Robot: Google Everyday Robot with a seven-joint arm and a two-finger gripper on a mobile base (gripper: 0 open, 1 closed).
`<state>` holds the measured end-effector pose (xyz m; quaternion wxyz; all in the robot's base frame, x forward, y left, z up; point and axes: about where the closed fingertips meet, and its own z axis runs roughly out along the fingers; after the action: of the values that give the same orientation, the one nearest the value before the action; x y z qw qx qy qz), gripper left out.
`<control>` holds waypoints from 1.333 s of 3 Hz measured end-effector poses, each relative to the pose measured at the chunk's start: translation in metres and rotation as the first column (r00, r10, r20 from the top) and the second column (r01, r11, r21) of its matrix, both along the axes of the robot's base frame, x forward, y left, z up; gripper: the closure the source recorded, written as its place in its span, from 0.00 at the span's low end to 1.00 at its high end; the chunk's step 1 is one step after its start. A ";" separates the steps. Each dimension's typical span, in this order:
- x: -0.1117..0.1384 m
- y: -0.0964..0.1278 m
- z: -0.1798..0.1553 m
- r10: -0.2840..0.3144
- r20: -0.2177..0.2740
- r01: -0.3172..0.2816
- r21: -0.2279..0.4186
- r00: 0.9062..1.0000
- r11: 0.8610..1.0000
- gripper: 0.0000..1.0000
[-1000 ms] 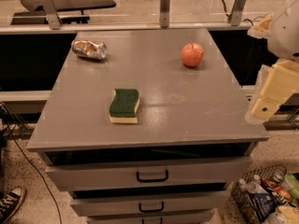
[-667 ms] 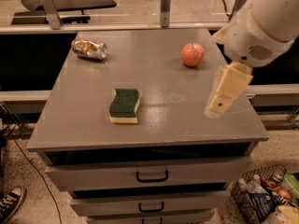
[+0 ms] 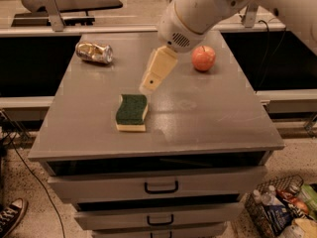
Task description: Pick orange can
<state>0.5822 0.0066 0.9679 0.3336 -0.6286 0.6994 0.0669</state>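
The orange can [image 3: 94,52] lies on its side at the far left corner of the grey table [image 3: 208,118]; it is shiny, gold and silver, and crinkled. My gripper [image 3: 150,85] hangs from the white arm over the middle of the table, its cream fingers pointing down-left. It is just above and right of a green and yellow sponge [image 3: 132,112], and well to the right of and nearer than the can. It holds nothing that I can see.
An orange-red apple [image 3: 203,58] sits at the far right of the table. Drawers with black handles [image 3: 161,186] are under the tabletop. A basket of items [image 3: 280,212] stands on the floor at the lower right. A shoe [image 3: 12,216] is at the lower left.
The arm has swung left from the table's right edge to over its middle, near the sponge. The view has not shifted. The can, sponge and apple have not moved.
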 end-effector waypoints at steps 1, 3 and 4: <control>0.000 0.000 0.000 0.000 0.000 0.000 -0.001 1.000 1.000 0.00; 0.015 0.034 -0.013 0.013 -0.020 -0.010 0.124 1.000 0.992 0.00; 0.068 0.087 -0.021 -0.025 0.018 0.019 0.256 1.000 0.966 0.00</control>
<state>0.6504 0.0940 0.9465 0.4200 -0.5732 0.6882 0.1464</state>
